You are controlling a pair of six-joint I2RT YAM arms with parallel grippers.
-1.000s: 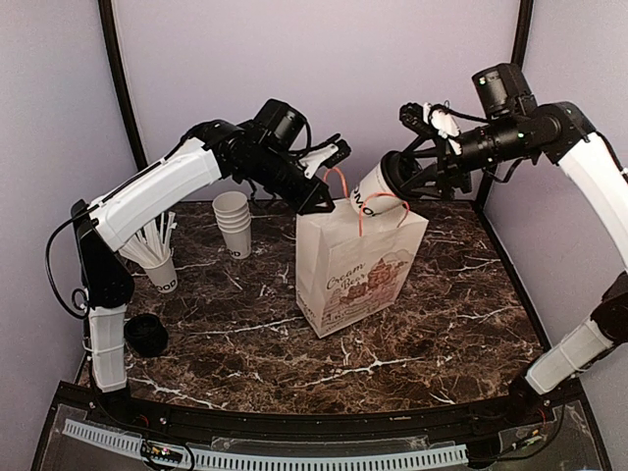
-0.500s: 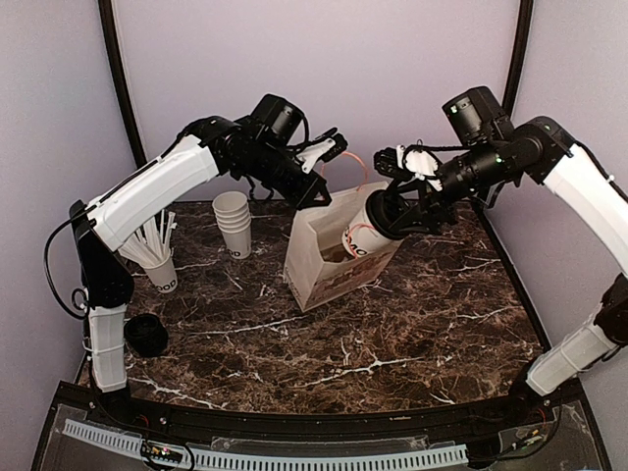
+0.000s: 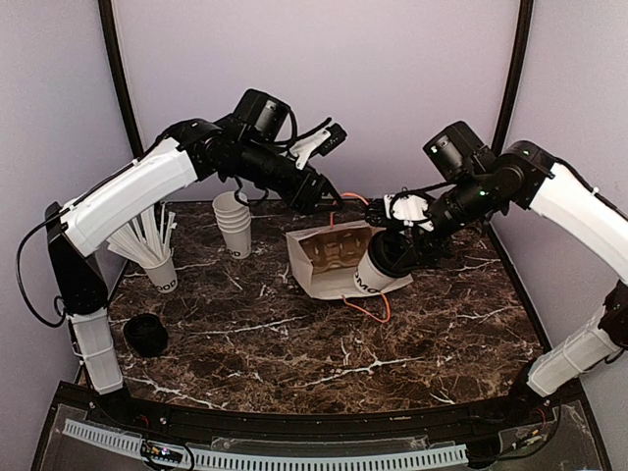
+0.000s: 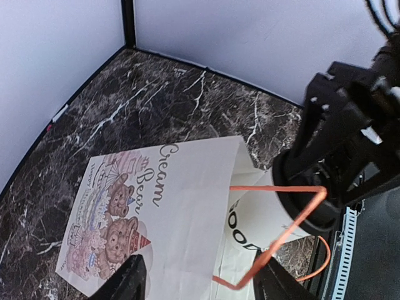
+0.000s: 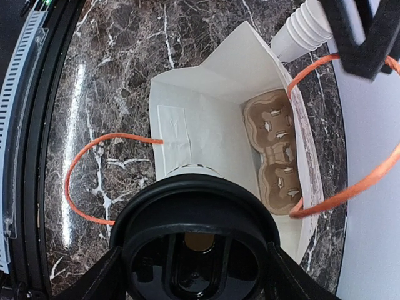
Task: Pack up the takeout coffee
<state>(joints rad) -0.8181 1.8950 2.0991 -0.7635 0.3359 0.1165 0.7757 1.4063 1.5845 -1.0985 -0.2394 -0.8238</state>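
**Cup at mouth of tipped bag**

R gripper point(image 3: 397, 257) is clamped on the small white paper cup w/ black lettering point(image 3: 376, 278), one finger each side near its round black plastic lid point(image 5: 194, 237). The cup is tilted: lid up toward the R wrist, base pointing into the open mouth of the white paper bag w/ "Cream Bear" print point(image 3: 329, 265). Can't tell whether cup and bag touch.

The bag lies on its side on the dark marble-pattern bench point(image 3: 294, 343), printed face up, mouth toward the bench's front edge. A brown moulded-pulp cup carrier point(image 5: 275, 150) sits deep inside, at the closed end. One orange cord handle point(image 3: 371, 306) trails onto the bench below the cup.

L gripper point(image 4: 200, 281) hangs above the bag's far side w/ fingers apart. The other handle loop point(image 4: 294, 219) runs loose btwn them, not pinched.

Further L: a stack of nested white cups point(image 3: 233, 221), a white cup of paper-wrapped straws point(image 3: 157, 267) and a small round black object point(image 3: 145, 334), all well apart from the bag.
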